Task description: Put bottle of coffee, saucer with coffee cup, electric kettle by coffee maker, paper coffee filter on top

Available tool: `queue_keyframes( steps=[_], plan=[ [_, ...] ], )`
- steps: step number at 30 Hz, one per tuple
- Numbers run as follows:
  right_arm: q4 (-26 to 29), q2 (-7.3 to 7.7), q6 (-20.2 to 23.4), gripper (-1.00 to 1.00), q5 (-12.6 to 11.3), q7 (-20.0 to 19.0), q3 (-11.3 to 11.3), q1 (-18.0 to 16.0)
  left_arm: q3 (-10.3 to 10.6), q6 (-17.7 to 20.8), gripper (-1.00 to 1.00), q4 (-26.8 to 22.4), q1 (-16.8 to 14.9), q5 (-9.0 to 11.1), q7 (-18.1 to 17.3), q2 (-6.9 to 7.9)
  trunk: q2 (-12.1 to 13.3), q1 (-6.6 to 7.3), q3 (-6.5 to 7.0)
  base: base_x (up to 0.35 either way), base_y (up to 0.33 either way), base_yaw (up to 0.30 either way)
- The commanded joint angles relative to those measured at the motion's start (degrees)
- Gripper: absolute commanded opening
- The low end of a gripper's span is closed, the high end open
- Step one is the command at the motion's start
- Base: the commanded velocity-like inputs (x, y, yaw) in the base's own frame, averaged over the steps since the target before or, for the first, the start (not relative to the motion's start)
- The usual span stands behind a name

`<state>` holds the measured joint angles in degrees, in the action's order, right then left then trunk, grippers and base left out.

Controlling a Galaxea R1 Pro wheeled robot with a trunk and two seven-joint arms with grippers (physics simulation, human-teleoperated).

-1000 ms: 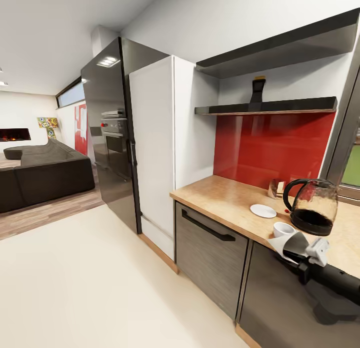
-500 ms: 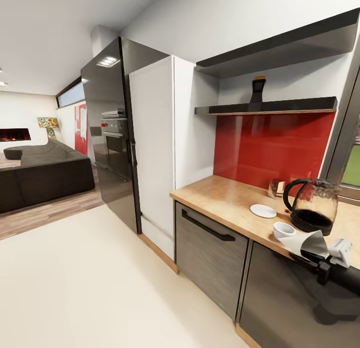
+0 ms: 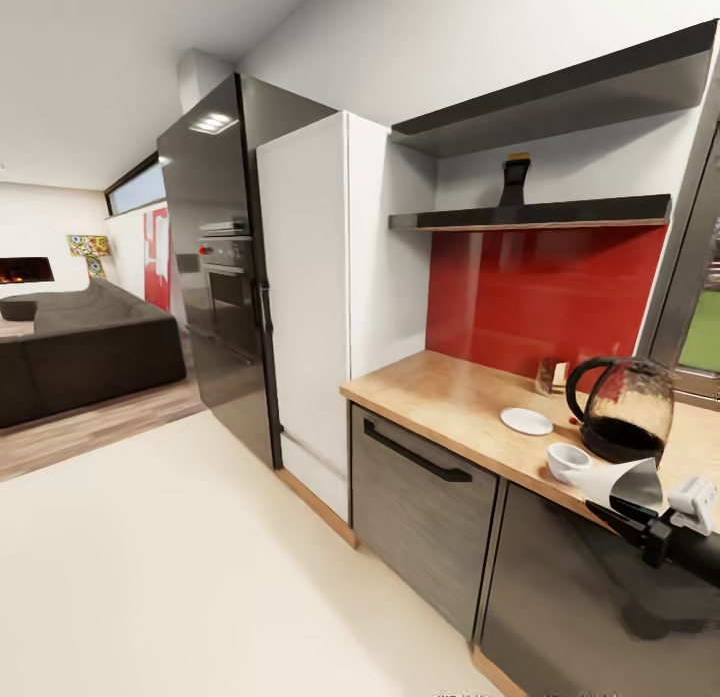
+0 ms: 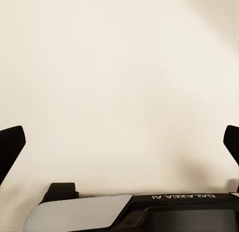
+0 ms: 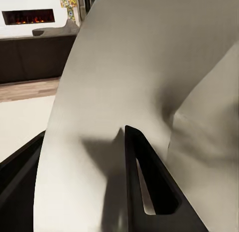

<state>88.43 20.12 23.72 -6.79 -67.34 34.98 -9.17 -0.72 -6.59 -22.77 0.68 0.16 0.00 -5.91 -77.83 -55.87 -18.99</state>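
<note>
My right gripper [image 3: 618,515] is shut on the paper coffee filter [image 3: 626,482], a white cone held just off the front edge of the kitchen countertop [image 3: 440,392]. In the right wrist view the filter [image 5: 149,87] sits between the black fingers [image 5: 144,187]. On the worktop stand the white coffee cup [image 3: 567,461], the saucer [image 3: 526,421] behind it, and the glass electric kettle [image 3: 626,409]. The bottle of coffee [image 3: 516,181] stands on the dark kitchen shelf [image 3: 530,215]. My left gripper [image 4: 119,142] is open over bare cream floor. The coffee maker is out of view.
A small shiny metal holder [image 3: 549,376] stands by the red backsplash. A white tall cabinet [image 3: 310,297] and a black fridge [image 3: 215,267] line the wall left of the counter. Dark grey cabinet fronts [image 3: 420,517] sit under the worktop. A dark sofa [image 3: 80,347] is far left.
My right gripper has carried the filter to the right along the counter's front edge, past the cup. The head view has turned slightly to the right.
</note>
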Motion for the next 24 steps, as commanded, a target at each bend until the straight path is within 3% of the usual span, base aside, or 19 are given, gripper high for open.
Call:
queue_keyframes(
  steps=[1,10,24],
  plan=[
    [-0.01,0.00,0.54,-1.00,-0.29,-0.15,0.05,-0.04,-0.07,-0.08,1.00,-0.09,0.02,0.02,0.00,0.00,-0.03,0.00,-0.06,0.000,0.044,-0.202],
    [-0.01,0.00,0.54,-1.00,-0.33,-0.16,0.11,-0.01,-0.13,-0.07,1.00,-0.08,0.02,0.02,0.00,0.02,-0.03,0.00,-0.06,0.000,0.010,-0.232],
    [-0.01,-0.08,0.63,-1.00,-1.79,-0.08,0.26,0.11,-0.16,-0.09,1.00,-0.03,0.02,0.02,0.00,0.02,-0.03,0.00,-0.05,0.000,0.000,-0.024]
  ],
)
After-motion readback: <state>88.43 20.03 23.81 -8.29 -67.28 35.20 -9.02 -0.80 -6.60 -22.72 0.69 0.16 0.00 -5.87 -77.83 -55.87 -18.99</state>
